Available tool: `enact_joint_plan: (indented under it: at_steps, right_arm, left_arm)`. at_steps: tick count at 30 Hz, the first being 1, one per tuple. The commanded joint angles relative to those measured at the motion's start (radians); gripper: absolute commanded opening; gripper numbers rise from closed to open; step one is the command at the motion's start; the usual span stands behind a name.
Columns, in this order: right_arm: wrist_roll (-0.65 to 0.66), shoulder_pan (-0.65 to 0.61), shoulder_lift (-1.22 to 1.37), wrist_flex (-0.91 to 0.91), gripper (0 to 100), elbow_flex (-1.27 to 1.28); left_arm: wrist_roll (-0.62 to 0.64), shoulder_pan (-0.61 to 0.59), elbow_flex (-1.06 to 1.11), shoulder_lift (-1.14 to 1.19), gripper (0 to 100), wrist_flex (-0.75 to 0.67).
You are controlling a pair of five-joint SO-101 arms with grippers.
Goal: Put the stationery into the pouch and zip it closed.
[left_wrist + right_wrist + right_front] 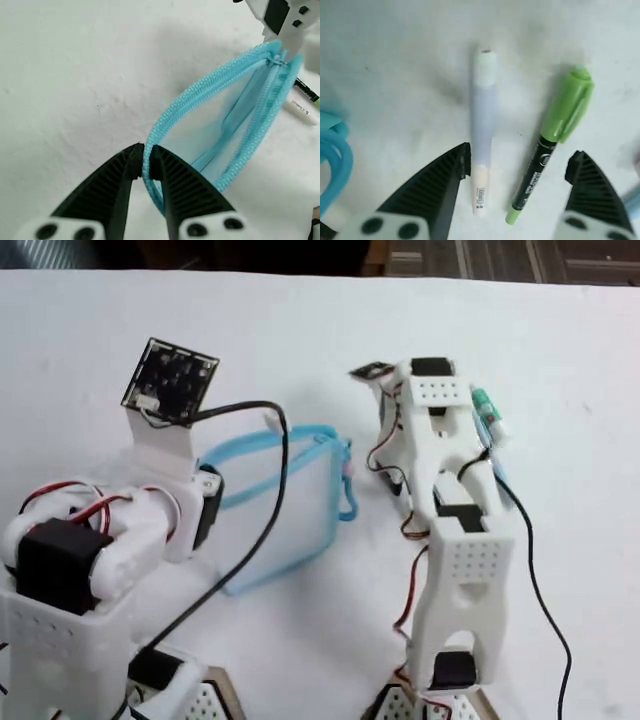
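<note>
Pouch (290, 510) stands upright at mid-bench (300, 310), zip undone. The left end effector (145, 167) is clamped on the zip edge at the mouth's 9 o'clock end in the high view. This props the opening into a gaping oval.

The right end effector (520, 155) is spread wide, with nothing gripped. It hangs over two items at about 2 o'clock from the pouch: a white pen (484, 125) and a green marker (560, 125). They lie side by side and apart, both between the jaws.

Step in hand, as judged: the first pick.
- Closing here would likely squeeze both barrels together or roll one away.
- Shift over the white pen alone, with the jaws square across the barrel.
- Grip at mid-length so it doesn't tip.
- Feed it in lengthwise along the mouth.
- The left side should hold its pinch steady without dragging the pouch.
</note>
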Motion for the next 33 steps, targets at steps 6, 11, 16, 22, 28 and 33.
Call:
enact_joint_plan:
  at_steps: [6, 11, 16, 22, 28, 33]
  right_arm:
    - [0.081, 0.084, -0.076, -0.076, 30.8, -0.040]
    - [0.106, 0.079, 0.030, -0.139, 30.8, -0.086]
    - [0.106, 0.070, 0.159, -0.122, 30.7, -0.189]
    - [0.114, 0.071, 0.272, -0.077, 17.3, -0.301]
    - [0.114, 0.070, 0.308, -0.062, 9.7, -0.358]
    - [0.114, 0.054, 0.306, -0.054, 3.0, -0.358]
  left_arm:
    - [-0.005, -0.005, 0.044, 0.000, 2, 0.003]
    - [-0.005, -0.005, 0.044, 0.000, 2, 0.002]
    - [-0.005, -0.005, 0.044, 0.000, 2, 0.002]
    - [-0.005, 0.003, 0.042, 0.000, 2, 0.002]
    - [-0.003, -0.003, 0.004, 0.002, 2, 0.008]
    - [-0.003, -0.003, 0.005, 0.003, 2, 0.008]
